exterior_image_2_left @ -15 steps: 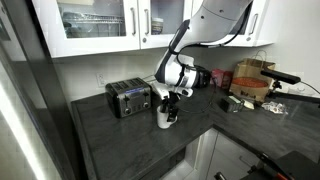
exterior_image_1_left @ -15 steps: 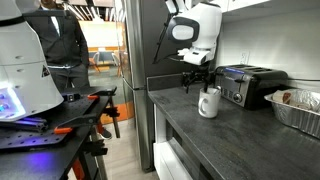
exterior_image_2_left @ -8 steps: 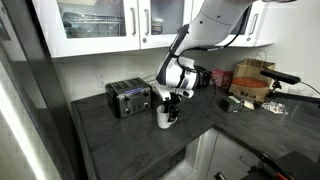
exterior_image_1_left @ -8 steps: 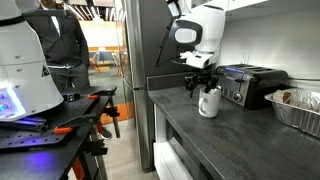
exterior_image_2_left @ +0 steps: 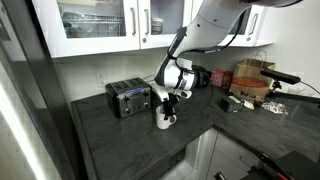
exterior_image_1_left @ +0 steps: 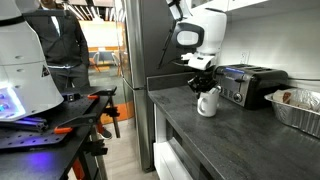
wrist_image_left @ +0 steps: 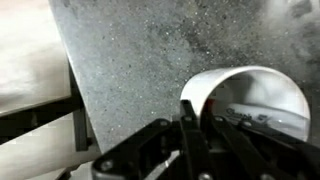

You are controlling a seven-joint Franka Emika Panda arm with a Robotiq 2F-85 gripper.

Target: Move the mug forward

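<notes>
The white mug point(exterior_image_1_left: 207, 101) stands on the dark speckled countertop point(exterior_image_1_left: 190, 125), just in front of the toaster. In both exterior views my gripper point(exterior_image_1_left: 203, 86) comes down onto its top from above. The mug point(exterior_image_2_left: 165, 119) shows below the gripper point(exterior_image_2_left: 170, 101) there too. In the wrist view the mug's rim point(wrist_image_left: 245, 80) runs between my fingers, and my gripper point(wrist_image_left: 190, 108) is shut on the rim wall, one finger inside and one outside. A printed, marker-like object lies inside the mug.
A black-and-silver toaster point(exterior_image_1_left: 246, 84) stands right behind the mug, also seen from the other side as the toaster point(exterior_image_2_left: 128, 98). A foil tray point(exterior_image_1_left: 300, 110) sits farther along the counter. Boxes and clutter point(exterior_image_2_left: 250, 85) fill the far corner. The counter edge point(exterior_image_1_left: 165, 125) drops off nearby.
The gripper has sunk a little onto the mug and its jaws have closed on the rim. The mug itself has barely moved.
</notes>
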